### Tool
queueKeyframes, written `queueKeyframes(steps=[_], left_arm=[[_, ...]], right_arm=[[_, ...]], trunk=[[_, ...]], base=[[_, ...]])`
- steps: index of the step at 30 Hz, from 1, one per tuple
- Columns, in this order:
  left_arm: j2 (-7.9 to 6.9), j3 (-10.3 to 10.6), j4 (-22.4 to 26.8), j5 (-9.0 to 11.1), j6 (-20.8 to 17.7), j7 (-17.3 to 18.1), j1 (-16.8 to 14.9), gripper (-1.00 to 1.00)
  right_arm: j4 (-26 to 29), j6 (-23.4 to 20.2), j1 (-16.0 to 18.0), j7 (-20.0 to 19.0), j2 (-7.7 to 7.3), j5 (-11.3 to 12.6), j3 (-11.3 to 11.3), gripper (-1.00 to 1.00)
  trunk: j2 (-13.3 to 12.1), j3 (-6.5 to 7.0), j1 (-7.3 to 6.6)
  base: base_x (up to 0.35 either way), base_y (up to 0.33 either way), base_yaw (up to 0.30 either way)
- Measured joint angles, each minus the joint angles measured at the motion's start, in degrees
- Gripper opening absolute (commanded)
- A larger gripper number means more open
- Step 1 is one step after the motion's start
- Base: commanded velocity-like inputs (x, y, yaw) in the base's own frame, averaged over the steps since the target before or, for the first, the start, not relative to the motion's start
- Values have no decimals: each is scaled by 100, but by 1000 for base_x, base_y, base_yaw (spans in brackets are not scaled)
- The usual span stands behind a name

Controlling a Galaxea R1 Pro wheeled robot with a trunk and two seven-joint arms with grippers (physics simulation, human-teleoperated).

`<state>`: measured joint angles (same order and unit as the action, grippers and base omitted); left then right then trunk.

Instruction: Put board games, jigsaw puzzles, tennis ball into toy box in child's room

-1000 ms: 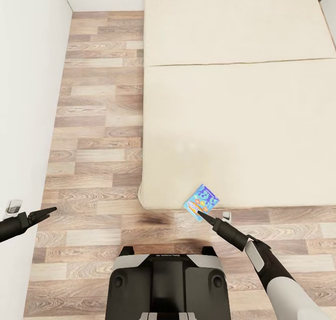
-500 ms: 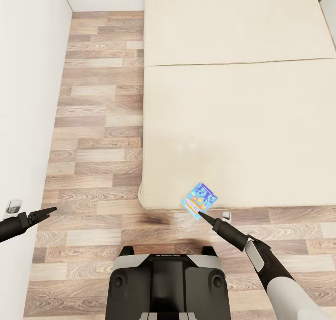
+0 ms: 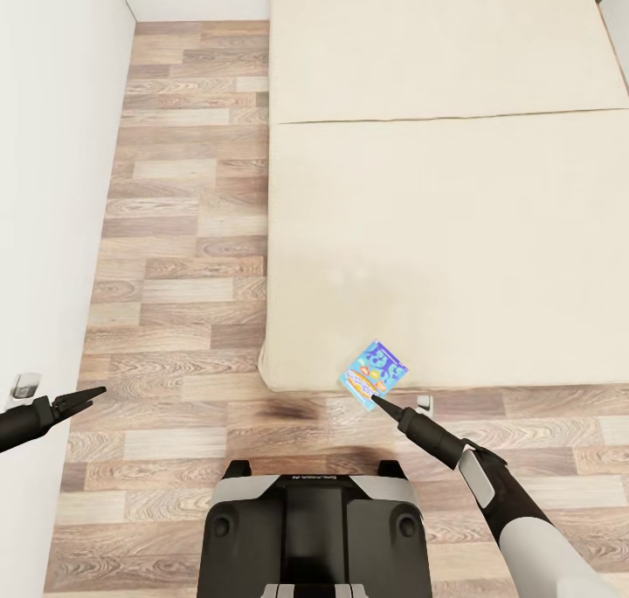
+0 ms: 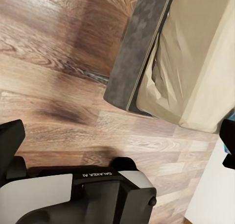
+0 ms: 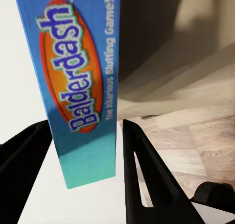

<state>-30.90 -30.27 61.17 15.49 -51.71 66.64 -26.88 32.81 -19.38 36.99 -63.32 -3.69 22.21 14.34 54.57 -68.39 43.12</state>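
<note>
The right gripper (image 3: pixel 377 398) reaches forward from the lower right of the head view, its arm slanting up and to the left, dark forearm narrowing to the tip at the near edge of the bed (image 3: pixel 454 231). In the right wrist view its two black fingers (image 5: pixel 147 175) stand either side of the end of a blue board game (image 5: pixel 81 87) lettered Balderdash; the box's end lies between them, but whether the pads press on it cannot be told. In the head view the board game (image 3: pixel 376 375) rests tilted at the bed's near edge, close to its near left corner, its lower end overhanging toward the wood floor (image 3: pixel 175 231). The left gripper (image 3: pixel 83 395) is held out low at the left, well apart from the bed, arm nearly level and pointing right, its fingers spread wide open beside the white wall (image 3: pixel 52 188). The robot's base (image 3: pixel 314 528) stands on the floor just before the bed.
</note>
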Motion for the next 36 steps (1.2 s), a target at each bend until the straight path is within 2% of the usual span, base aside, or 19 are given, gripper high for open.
queueKeyframes(steps=[16, 28, 36], left_arm=[[5, -6, 31, 1, -62, 8, -2, 100], [6, 65, 36, 1, -221, 7, -9, 100], [18, 86, 36, -4, -234, -2, -11, 100]], right_arm=[[0, 3, -2, -18, 0, 1, 3, -100], [40, -1, -27, -390, -8, -3, 2, -100], [137, -204, -62, -415, -20, -5, -26, -100]], trunk=[[-601, 269, -329], [-1083, 485, -593], [-1404, 628, -769]], base=[[0, 0, 0], [-72, 0, 0], [-9, 0, 0]])
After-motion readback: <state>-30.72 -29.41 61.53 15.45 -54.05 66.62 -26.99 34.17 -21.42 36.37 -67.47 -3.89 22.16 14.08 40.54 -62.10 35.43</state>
